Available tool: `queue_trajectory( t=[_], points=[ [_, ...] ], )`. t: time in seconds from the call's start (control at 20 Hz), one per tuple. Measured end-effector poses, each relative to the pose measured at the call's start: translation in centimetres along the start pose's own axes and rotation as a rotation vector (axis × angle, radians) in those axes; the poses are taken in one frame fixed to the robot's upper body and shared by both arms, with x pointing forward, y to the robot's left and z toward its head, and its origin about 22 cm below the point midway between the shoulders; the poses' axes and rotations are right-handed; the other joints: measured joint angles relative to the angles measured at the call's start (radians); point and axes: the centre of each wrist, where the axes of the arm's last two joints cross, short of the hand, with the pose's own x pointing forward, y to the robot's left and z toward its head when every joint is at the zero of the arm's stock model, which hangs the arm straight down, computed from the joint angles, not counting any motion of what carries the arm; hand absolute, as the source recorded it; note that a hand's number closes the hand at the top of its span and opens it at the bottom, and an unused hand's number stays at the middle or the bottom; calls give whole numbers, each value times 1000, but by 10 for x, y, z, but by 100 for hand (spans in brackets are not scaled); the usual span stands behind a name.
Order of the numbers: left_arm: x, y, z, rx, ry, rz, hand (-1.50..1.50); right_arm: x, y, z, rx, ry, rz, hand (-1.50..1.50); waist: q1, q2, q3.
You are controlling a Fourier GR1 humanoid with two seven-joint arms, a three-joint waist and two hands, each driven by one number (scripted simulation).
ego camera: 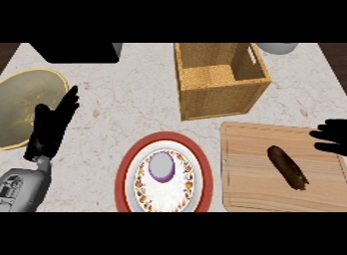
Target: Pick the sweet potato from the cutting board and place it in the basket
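Two hands show in the head view, and only one sits near the task's thing. We see the sweet potato [288,167] lying flat on the cutting board [246,149], right of the board's middle. Its long axis runs diag. from upper left to lower right, w/ the lower end closer to the board's right edge.

We find the right hand [343,137] coming in from the view's right edge, over the board's upper-right corner. Its fingers are straight and spread wide, pointing left, holding nothing. The potato lies below and left of those fingers, near but apart from them, w/ bare wood btw the two. We can't tell how high the hand hovers above the board.

The basket [221,99] stands upright on the counter [125,107] just beyond the board's far-left corner, its open top toward us. Left of the board lies a red-rimmed plate [123,172] w/ a floral ring.

We note the left hand [53,124] resting at the view's left, fingers up and straight, nothing in it, just beside a yellow bowl [14,109]. We also see a black box [77,52] at the counter's far-left corner and a grey vessel [275,48] at the far right.
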Motion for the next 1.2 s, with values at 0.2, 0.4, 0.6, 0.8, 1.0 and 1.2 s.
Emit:
queue_trajectory(
  t=[0.2, 0.4, 0.6, 0.8, 1.0, 1.2],
  points=[
    [4, -2, -1, 0, 2, 1, 0, -5, 10, 2, -30, 13, 2, -150, -1, 0, 0],
    [4, 1, 1, 0, -4, 0, 0, -10, 22, -9, -25, 16, -3, -150, 4, 0, 0],
    [-2, -1, 2, 0, -3, 1, 0, -13, 35, -23, -11, 19, -15, -150, 5, 0, 0],
    [2, -2, -1, -2, -1, 2, 0, -22, 52, -36, -1, 17, -18, -150, 6, 1, 0],
    [2, -1, 3, -1, 2, 5, 0, -28, 75, -49, 5, 11, -21, -150, 6, 1, 0],
    [-2, 2, 3, 0, 0, -1, 0, -32, 84, -62, -1, 1, -23, -150, 5, 0, 0]
  ],
)
